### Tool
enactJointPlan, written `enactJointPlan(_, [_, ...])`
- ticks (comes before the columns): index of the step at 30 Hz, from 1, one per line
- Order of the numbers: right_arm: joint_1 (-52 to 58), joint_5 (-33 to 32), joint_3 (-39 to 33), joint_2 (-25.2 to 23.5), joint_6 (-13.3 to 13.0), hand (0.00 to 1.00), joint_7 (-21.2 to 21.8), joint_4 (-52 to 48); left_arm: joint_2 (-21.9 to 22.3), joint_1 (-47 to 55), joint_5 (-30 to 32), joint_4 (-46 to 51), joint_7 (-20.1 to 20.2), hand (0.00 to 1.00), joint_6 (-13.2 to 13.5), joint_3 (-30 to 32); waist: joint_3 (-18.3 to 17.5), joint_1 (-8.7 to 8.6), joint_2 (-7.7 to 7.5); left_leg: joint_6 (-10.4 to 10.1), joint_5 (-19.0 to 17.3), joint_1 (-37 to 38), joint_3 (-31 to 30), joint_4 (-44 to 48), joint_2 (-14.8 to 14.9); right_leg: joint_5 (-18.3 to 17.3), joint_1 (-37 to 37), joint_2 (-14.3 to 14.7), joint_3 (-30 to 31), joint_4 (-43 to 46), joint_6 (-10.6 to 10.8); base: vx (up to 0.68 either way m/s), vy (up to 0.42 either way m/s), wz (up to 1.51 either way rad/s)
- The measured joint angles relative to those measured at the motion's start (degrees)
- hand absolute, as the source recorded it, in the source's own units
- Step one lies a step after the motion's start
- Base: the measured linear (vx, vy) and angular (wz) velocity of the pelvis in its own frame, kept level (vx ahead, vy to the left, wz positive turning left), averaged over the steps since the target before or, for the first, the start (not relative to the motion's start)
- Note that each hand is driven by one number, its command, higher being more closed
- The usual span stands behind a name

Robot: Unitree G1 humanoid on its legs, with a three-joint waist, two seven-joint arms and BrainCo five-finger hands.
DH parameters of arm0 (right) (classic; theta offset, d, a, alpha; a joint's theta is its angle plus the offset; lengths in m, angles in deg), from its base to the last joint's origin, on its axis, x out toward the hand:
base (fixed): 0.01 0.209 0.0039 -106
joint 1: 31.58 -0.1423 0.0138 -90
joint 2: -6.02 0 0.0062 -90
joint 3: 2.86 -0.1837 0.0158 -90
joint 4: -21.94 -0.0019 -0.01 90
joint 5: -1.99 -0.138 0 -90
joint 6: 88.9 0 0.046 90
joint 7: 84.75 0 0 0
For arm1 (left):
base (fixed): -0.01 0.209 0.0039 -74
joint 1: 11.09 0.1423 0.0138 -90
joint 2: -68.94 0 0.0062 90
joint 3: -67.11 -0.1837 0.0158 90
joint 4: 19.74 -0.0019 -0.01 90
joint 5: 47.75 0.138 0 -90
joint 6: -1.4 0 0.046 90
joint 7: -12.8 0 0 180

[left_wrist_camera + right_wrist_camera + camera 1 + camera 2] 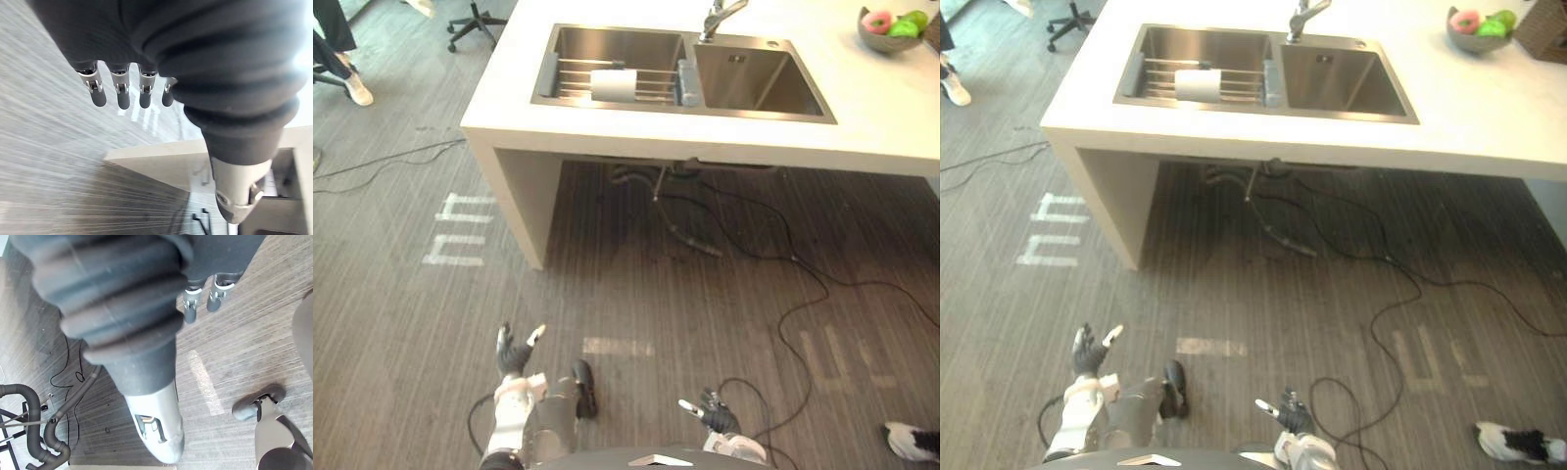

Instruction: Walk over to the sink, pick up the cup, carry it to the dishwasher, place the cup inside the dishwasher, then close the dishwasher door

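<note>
Your left robot hand [514, 352] and right robot hand [715, 413] hang low, fingers relaxed, empty. The cup [613, 85] lies sideways on the rack [570, 76] in the sink [759, 78], well apart from both.

Head stereo pair: high up, pitched steeply down and forward. Both eyes share double sink [759, 83] in white surface [881, 117] at 12 o'clock, well off. Left wrist camera: very close behind fingers [122, 95], facing surface across floor [254, 333]. Right wrist camera: close, facing floor.
</note>
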Motion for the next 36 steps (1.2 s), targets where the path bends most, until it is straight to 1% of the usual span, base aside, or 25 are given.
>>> enactJointPlan(1, [0.36, -0.03, -0.7, -0.08, 0.65, 0.0, -0.44, 0.02, -0.66, 0.26, 0.04, 6.73, -1.23, 0.0, 0.27, -0.83, -0.84, 0.23, -0.26, 0.28, -0.19, 2.1, 0.07, -2.52, -1.4, 2.08, -3.34, -1.0, -0.12, 7.68, 3.98, 0.34, 0.132, 0.07])
enactJointPlan(2, [0.6, -0.03, -1.08, -0.12, 0.91, 0.0, -0.64, 0.01, -1.52, 0.13, 0.08, 13.84, -2.3, 0.0, 0.36, -0.82, -1.39, 0.28, -0.49, 0.71, -0.52, 4.26, 0.06, -4.45, -2.31, 6.35, -7.44, -2.06, -0.13, 16.76, 10.26, 0.34, 0.129, 0.03])
enactJointPlan(3, [0.63, -0.02, -1.69, -0.19, 0.84, 0.0, -0.82, -0.07, -2.09, 0.05, 0.14, 17.58, -2.91, 0.0, 0.48, -0.83, -1.39, 0.33, -0.67, 0.88, -0.83, 5.59, -0.03, -5.28, -2.68, 8.92, -9.74, -2.79, -0.12, 22.19, 12.96, 0.33, 0.122, -0.05])
enactJointPlan(4, [0.94, -0.31, -3.07, -0.79, 0.46, 0.0, -1.03, -0.09, -2.95, -0.07, 0.17, 24.58, -4.26, 0.0, 0.5, -0.71, -1.54, 0.49, -1.3, 0.65, -1.31, 8.45, -0.03, -6.56, -3.57, 10.35, -14.8, -4.82, -1.19, 33.66, 12.11, 0.33, 0.099, -0.12])
enactJointPlan(5, [1.66, -1.31, -3.55, -0.76, -0.35, 0.0, -1.77, -0.3, -3.4, -0.1, 0.22, 30.8, -5.41, 0.0, 0.45, -0.64, -1.62, 0.55, -1.1, 0.14, -2.16, 12.03, -0.04, -8.03, -3.94, 8.65, -18.64, -7.0, -4.45, 40.96, 7.45, 0.32, 0.092, -0.14])
enactJointPlan(7, [2.3, -2.26, -4.34, -0.5, -1.7, 0.0, -2.27, -0.92, -3.28, -0.57, 1.39, 37.11, -7.4, 0.0, 0.65, -0.89, -2.15, 0.25, -0.06, -0.46, -2.96, 16.3, -0.18, -9.77, -3.31, 5.04, -22.88, -7.96, -8.78, 41.76, 3.19, 0.31, 0.062, -0.02])
enactJointPlan(8, [2.98, -3.14, -4.33, -0.74, -2.96, 0.0, -2.94, -1.68, -3.3, -1.99, 2.91, 38.65, -8.84, 0.0, 1.52, -1.24, -2.37, 0.07, 0.34, -0.57, -3.16, 18.32, -0.64, -10.25, -2.68, 2.92, -25.08, -7.94, -11.07, 37.32, 2.33, 0.3, 0.022, 0.13])
enactJointPlan(9, [3.22, -3.4, -4.4, -0.99, -3.26, 0.0, -3.32, -1.95, -3.3, -2.56, 3.34, 39.03, -9.14, 0.0, 1.66, -1.32, -2.45, -0.02, 0.47, -0.8, -3.32, 18.78, -0.99, -10.18, -2.47, 2.32, -25.81, -7.93, -11.79, 35.33, 2.13, 0.32, -0.038, 0.37])
enactJointPlan(11, [3.99, -4.4, -5.89, -2.43, -5.13, 0.0, -4.98, -2.25, -3.42, -5.59, 5.29, 40.82, -11.27, 0.0, 2.99, -3.08, -2.75, -0.84, 0.39, -2.36, -4.6, 20.99, -3.72, -9.81, -0.18, 1.34, -27.63, -6.68, -14.91, 17.16, 1.33, 0.36, -0.128, 0.55])
enactJointPlan(13, [4.35, -4.41, -6.67, -3.37, -5.41, 0.0, -6.45, -2.3, -3.64, -6.61, 5.79, 43.08, -11.24, 0.0, 3.4, -4.77, -2.78, -1.22, 0.34, -4.36, -6.88, 21.66, -5.82, -7.58, 2.25, 4.39, -27.44, -4.54, -12.37, 5.15, 1.13, 0.33, -0.182, 0.52])
enactJointPlan(16, [7.23, -4.5, -5.62, -3.33, -4.32, 0.0, -7.03, -2.23, -3.6, -5.76, 5.73, 46.32, -10.28, 0.0, 3.88, -5.59, -3.53, -1.08, -0.52, -7.75, -12.53, 23.61, -6.68, -3.05, 4.42, 10.33, -26.09, -4.06, -8.85, 1.87, 1.59, 0.29, -0.239, 0.41])
enactJointPlan(17, [7.98, -4.51, -5.01, -3.31, -3.63, 0.0, -7.01, -2.21, -3.6, -5.28, 5.74, 47.21, -9.82, 0.0, 3.89, -5.66, -3.95, -0.94, -1.12, -8.32, -13.88, 23.97, -6.65, -1.98, 4.52, 11.11, -25.9, -4.2, -8.71, 2.08, 1.33, 0.49, -0.478, 0.05])
enactJointPlan(18, [8.81, -4.9, -4.43, -2.74, -1.73, 0.0, -6.92, -2.2, -2.9, -3.59, 5.78, 48.68, -8.82, 0.0, 3.94, -5.77, -4.69, -0.31, -1.0, -10.11, -17.97, 24.92, -6.18, 1.48, 5.78, 9.16, -25.21, -3.92, -8.72, 3.36, 2.74, 0.38, -0.372, -0.24])
enactJointPlan(20, [9.25, -4.16, -3.6, 0.28, 0.01, 0.0, -6.82, -2.44, -1.12, -1.02, 5.71, 48.94, -7.39, 0.0, 2.22, -7.71, -7.03, -0.72, 2.96, -12.69, -19.66, 24.92, -5.35, 4.44, 10.27, 5.0, -25.7, -0.11, -10.07, 5.69, 0.91, 0.42, -0.371, -0.28])
enactJointPlan(21, [9.24, -4.09, -3.64, 0.6, 0.56, 0.0, -6.8, -2.37, -0.9, -0.88, 5.71, 48.97, -6.68, 0.0, 1.68, -8.53, -7.1, -0.94, 3.52, -13.45, -19.16, 24.02, -5.22, 6.96, 11.11, 4.02, -25.71, 0.48, -10.25, 6.18, 0.44, 0.4, -0.319, -0.05])
enactJointPlan(22, [9.2, -3.06, -3.71, 1.28, 1.57, 0.0, -6.57, -2.49, -0.24, -0.84, 5.76, 49.29, -4.9, 0.0, 0.29, -10.45, -6.89, -1.45, 4.48, -12.86, -16.69, 19.13, -6.0, 17.07, 13.36, 3.48, -24.59, 1.37, -10.85, 5.77, -0.2, 0.4, -0.332, 0.02])
enactJointPlan(23, [9.36, -2.08, -3.89, 2.11, 2.88, 0.0, -6.48, -2.56, 0.78, -0.85, 5.79, 49.37, -2.99, 0.0, -1.05, -12.03, -6.4, -1.27, 5.01, -10.73, -11.99, 12.59, -7.28, 30.12, 16.38, 2.95, -22.59, 2.6, -11.1, 4.41, -1.13, 0.37, -0.34, -0.01])
enactJointPlan(25, [9.73, -0.97, -3.98, 3.06, 4.48, 0.0, -6.48, -2.84, 1.36, -0.53, 5.79, 49.33, -0.15, 0.0, -3.08, -13.74, -6.23, -0.79, 6.22, -10.79, -11.88, 7.66, -7.38, 41.17, 19.43, 2.69, -17.4, 4.49, -11.41, 0.74, -2.22, 0.36, -0.272, -0.23])
enactJointPlan(27, [10.14, -0.89, -3.5, 3.15, 4.88, 0.0, -6.38, -2.36, 0.89, -0.26, 6.02, 49.31, 2.16, 0.0, -3.78, -14.82, -6.34, -0.37, 6.0, -10.56, -12.82, 6.15, -6.85, 38.54, 18.29, 3.18, -12.99, 4.73, -10.18, -3.9, -2.54, 0.4, -0.216, -0.43])
enactJointPlan(30, [9.94, 1.28, -2.98, 3.53, 4.62, 0.0, -5.9, -2.09, -1.05, -0.45, 10.06, 49.28, 3.67, 0.0, -5.47, -16.77, -6.36, -0.11, 5.95, -10.68, -13.63, 6.15, -6.43, 17.23, 13.07, 5.05, -10.83, 4.76, -6.63, -8.99, -2.28, 0.32, -0.023, -0.65])
enactJointPlan(31, [9.94, 1.39, -3.03, 3.46, 4.38, 0.0, -5.8, -2.12, -2.11, -0.84, 11.61, 49.19, 3.95, 0.0, -6.61, -17.74, -6.32, -0.35, 5.88, -9.8, -10.32, 7.28, -6.72, 7.19, 11.05, 5.29, -10.66, 4.81, -5.55, -9.77, -1.99, 0.3, 0.096, -0.59])
enactJointPlan(32, [10.14, 1.41, -3.23, 3.6, 4.03, 0.0, -5.7, -2.39, -2.69, -1.83, 12.67, 49.15, 4.17, 0.0, -8.14, -18.75, -6.55, -0.51, 6.35, -9.59, -1.97, 8.66, -6.54, -0.91, 10.27, 5.3, -10.26, 5.72, -4.69, -10.41, -1.36, 0.29, 0.11, -0.58])
enactJointPlan(33, [9.89, 1.83, -3.18, 3.2, 4.06, 0.0, -5.73, -2.09, -3.2, -2.39, 13.12, 49.06, 4.17, 0.0, -8.72, -18.93, -6.74, -0.56, 5.81, -10.03, -2.3, 9.84, -5.56, -2.18, 10.08, 5.1, -9.89, 5.46, -3.92, -10.78, -1.01, 0.25, 0.096, -0.46])
enactJointPlan(35, [10.89, 3.32, -3.09, 0.86, 3.19, 0.0, -5.8, -2.36, -5.87, -5.04, 15.97, 49.15, 3.43, 0.0, -11.09, -20.4, -8.14, -0.77, 2.27, -9.69, -0.14, 13.48, -3.32, -8.57, 8.02, 5.18, -9.45, 3.74, -3.15, -11.95, -0.34, 0.19, 0.061, -0.29])
enactJointPlan(36, [10.89, 3.44, -3.1, 0.53, 3.12, 0.0, -5.8, -2.36, -6.44, -5.85, 16.4, 49.14, 3.12, 0.0, -11.85, -20.99, -8.37, -0.91, 1.71, -9.63, 0.09, 13.74, -3.15, -9.36, 7.66, 5.18, -9.45, 3.5, -3.12, -12.24, -0.33, 0.16, 0.063, -0.1])
